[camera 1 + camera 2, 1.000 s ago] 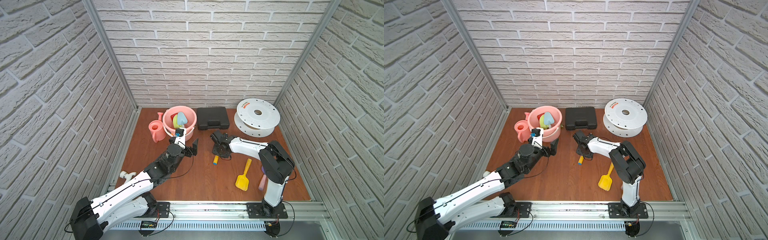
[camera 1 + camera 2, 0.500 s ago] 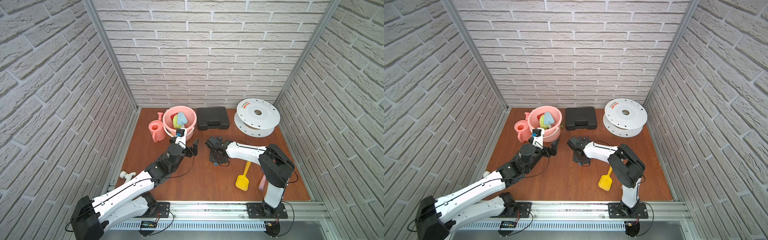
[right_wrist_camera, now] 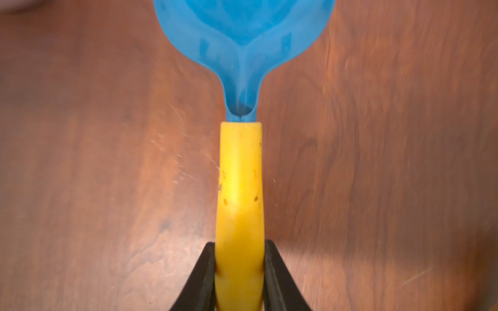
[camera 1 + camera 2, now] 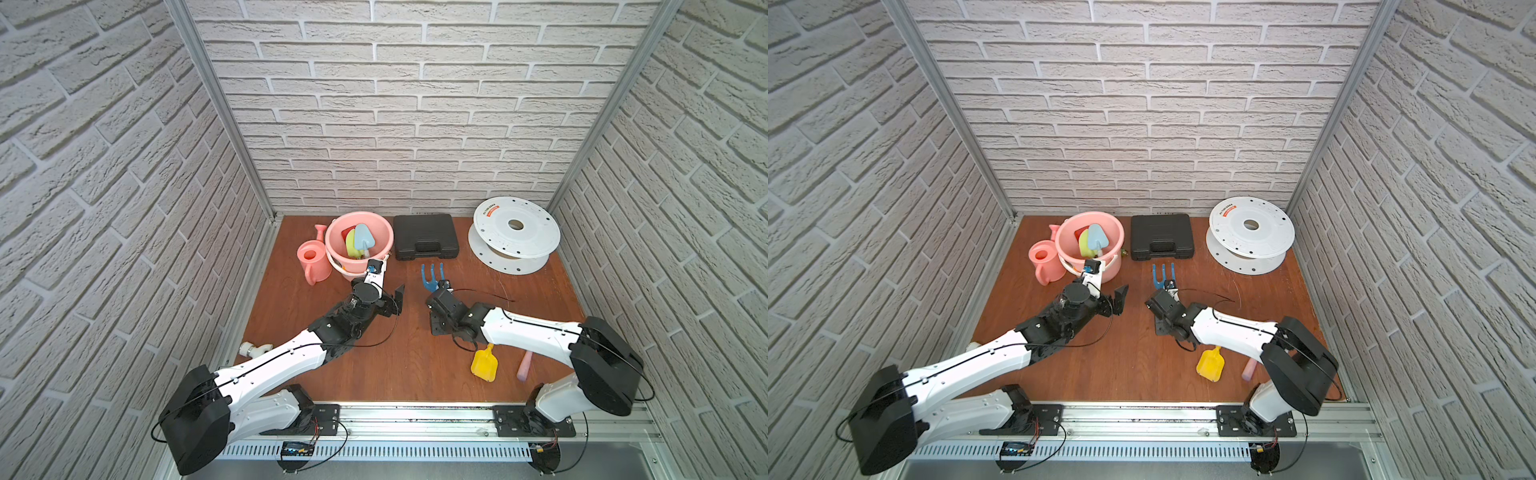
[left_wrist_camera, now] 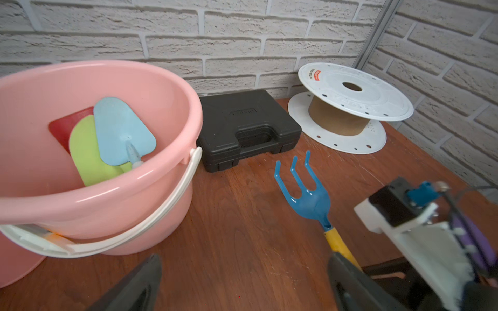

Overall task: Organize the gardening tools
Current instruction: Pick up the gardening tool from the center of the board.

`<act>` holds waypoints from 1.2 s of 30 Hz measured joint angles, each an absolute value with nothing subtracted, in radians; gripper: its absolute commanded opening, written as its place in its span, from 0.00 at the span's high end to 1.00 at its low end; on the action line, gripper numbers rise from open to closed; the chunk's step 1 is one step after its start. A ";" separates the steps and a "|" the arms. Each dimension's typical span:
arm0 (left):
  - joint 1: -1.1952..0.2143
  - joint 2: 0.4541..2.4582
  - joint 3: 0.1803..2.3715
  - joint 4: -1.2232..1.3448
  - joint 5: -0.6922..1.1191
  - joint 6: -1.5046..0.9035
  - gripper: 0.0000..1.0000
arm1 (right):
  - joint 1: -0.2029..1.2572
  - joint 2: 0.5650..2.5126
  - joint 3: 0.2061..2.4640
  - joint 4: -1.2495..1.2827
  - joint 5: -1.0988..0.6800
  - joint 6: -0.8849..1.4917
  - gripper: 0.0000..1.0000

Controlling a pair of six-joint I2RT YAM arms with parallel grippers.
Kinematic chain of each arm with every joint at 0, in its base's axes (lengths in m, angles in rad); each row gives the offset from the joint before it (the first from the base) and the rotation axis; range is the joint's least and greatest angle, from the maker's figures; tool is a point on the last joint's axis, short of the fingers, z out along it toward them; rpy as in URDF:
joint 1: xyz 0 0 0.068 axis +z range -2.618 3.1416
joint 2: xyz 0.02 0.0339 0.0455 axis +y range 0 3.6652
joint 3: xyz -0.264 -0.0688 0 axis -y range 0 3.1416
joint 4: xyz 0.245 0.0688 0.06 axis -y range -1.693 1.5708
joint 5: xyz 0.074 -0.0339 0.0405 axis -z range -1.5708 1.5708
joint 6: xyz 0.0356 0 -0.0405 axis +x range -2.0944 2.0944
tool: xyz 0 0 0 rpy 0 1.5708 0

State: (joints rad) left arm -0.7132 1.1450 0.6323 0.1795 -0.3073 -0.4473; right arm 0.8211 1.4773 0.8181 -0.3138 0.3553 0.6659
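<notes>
A blue rake (image 4: 432,276) with a yellow handle (image 3: 239,188) lies on the wooden table, its tines toward the back wall. My right gripper (image 3: 239,258) is shut on that handle, with a finger pressed to each side. My left gripper (image 5: 245,259) stands open just left of the rake (image 5: 310,199), in front of the pink bucket (image 4: 332,249), holding nothing. In the bucket are a pale blue trowel (image 5: 121,132), a green spade (image 5: 86,153) and a red one (image 5: 64,126). The pink watering can (image 4: 312,259) stands at the bucket's left. A yellow spade (image 4: 484,365) lies near the front.
A black case (image 4: 426,237) and a white reel (image 4: 515,232) stand along the back wall. A pink handle (image 4: 524,365) pokes out from under my right arm. A white fitting (image 4: 253,349) lies at the front left. Brick walls enclose three sides.
My right gripper has drawn back along the rake toward the front, baring the blue tines, and has closed on the yellow handle. The left arm has come down a little.
</notes>
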 measured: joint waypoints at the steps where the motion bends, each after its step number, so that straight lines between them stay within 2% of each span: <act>1: -0.710 1.163 0.634 0.184 -0.291 -0.451 0.03 | 0.834 1.460 0.802 -0.281 0.378 0.644 0.97; 9: -0.677 1.234 0.685 0.211 -0.139 -0.505 0.19 | 0.884 1.351 0.697 -0.132 0.464 0.532 0.97; 12: -0.652 1.242 0.690 0.248 -0.072 -0.535 0.28 | 0.886 1.287 0.656 -0.093 0.480 0.511 0.97; 14: -0.629 1.252 0.690 0.271 -0.023 -0.555 0.40 | 0.886 1.261 0.643 -0.079 0.485 0.500 0.97; 18: -0.590 1.287 0.690 0.322 0.062 -0.597 0.54 | 0.888 1.237 0.636 -0.056 0.487 0.482 0.97; 23: -0.576 1.326 0.706 0.369 0.141 -0.627 0.59 | 0.897 1.233 0.634 -0.037 0.486 0.470 0.97; 26: -0.576 1.343 0.722 0.392 0.171 -0.636 0.68 | 0.913 1.233 0.634 -0.032 0.486 0.460 0.97; 36: -0.550 1.373 0.767 0.432 0.214 -0.668 0.73 | 0.939 1.227 0.630 -0.010 0.487 0.440 0.97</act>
